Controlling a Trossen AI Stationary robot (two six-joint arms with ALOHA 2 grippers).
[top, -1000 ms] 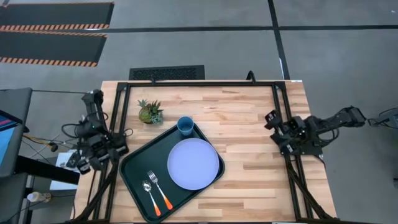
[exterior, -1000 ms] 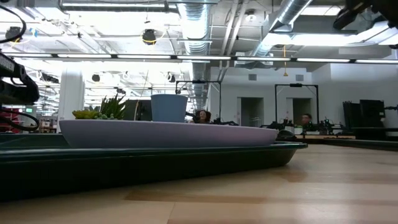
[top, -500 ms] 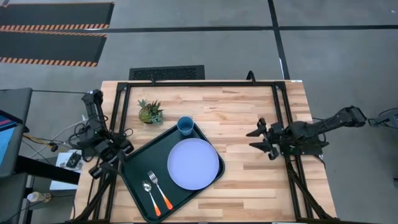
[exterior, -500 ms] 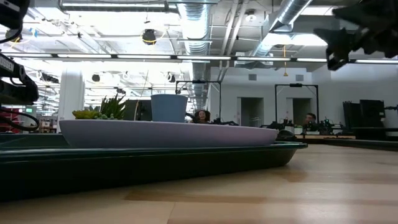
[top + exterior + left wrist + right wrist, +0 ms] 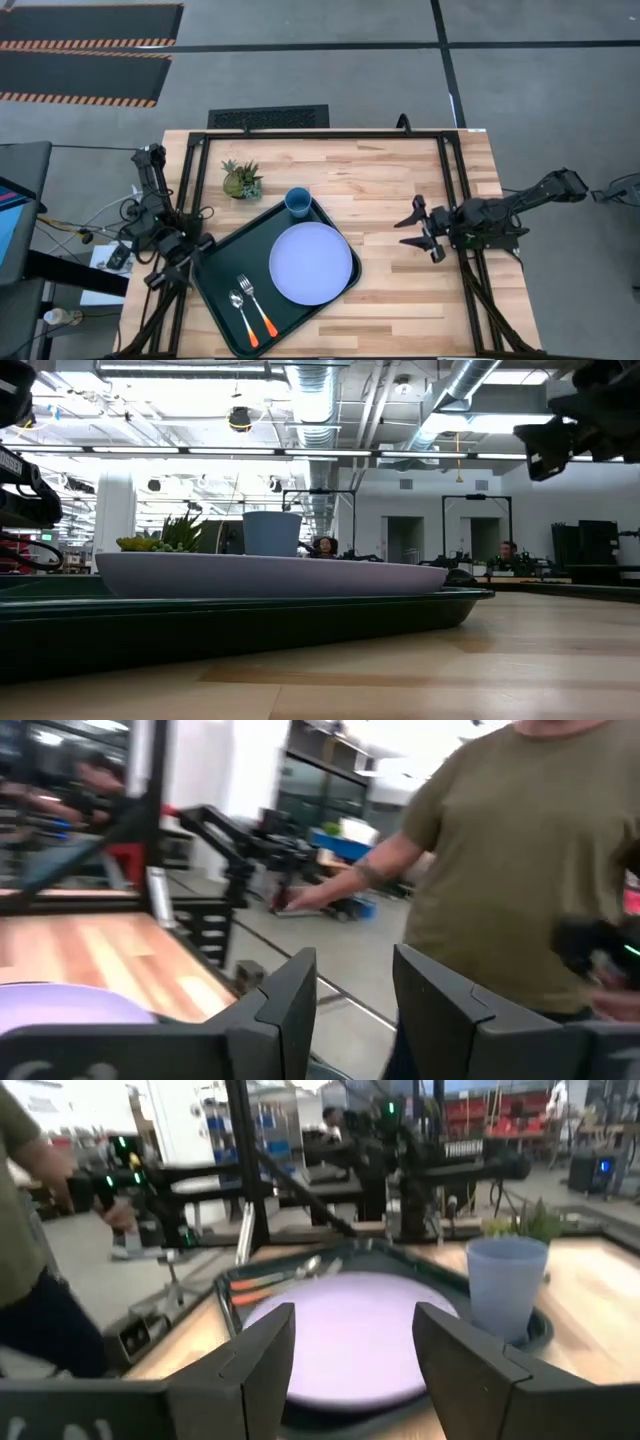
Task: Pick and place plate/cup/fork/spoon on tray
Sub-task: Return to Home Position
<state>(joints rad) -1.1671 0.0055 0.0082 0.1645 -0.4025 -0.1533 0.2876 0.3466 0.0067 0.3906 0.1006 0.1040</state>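
The dark green tray [image 5: 215, 275] lies slantwise on the table's left half. The lavender plate [image 5: 311, 263] rests flat in it, and the blue cup [image 5: 298, 202] stands upright at its far corner. The orange-handled fork [image 5: 257, 305] and spoon [image 5: 240, 310] lie side by side at its near end. My left gripper [image 5: 170, 270] is open and empty above the table's left edge, beside the tray. My right gripper [image 5: 405, 232] is open and empty above the bare table right of the tray, facing the plate [image 5: 350, 1330] and cup [image 5: 505, 1290].
A small green potted plant [image 5: 242, 180] stands on the table, toward the far edge from the tray. Black frame bars [image 5: 450, 170] run along the table's far, left and right edges. A person [image 5: 520, 850] stands beyond the left gripper. Bare wood lies between tray and right gripper.
My right gripper has swung from the table's right edge toward the tray and turned level, now facing the plate. My left gripper has shifted a little toward the near edge and turned beside the tray. The tray and everything on it have stayed put.
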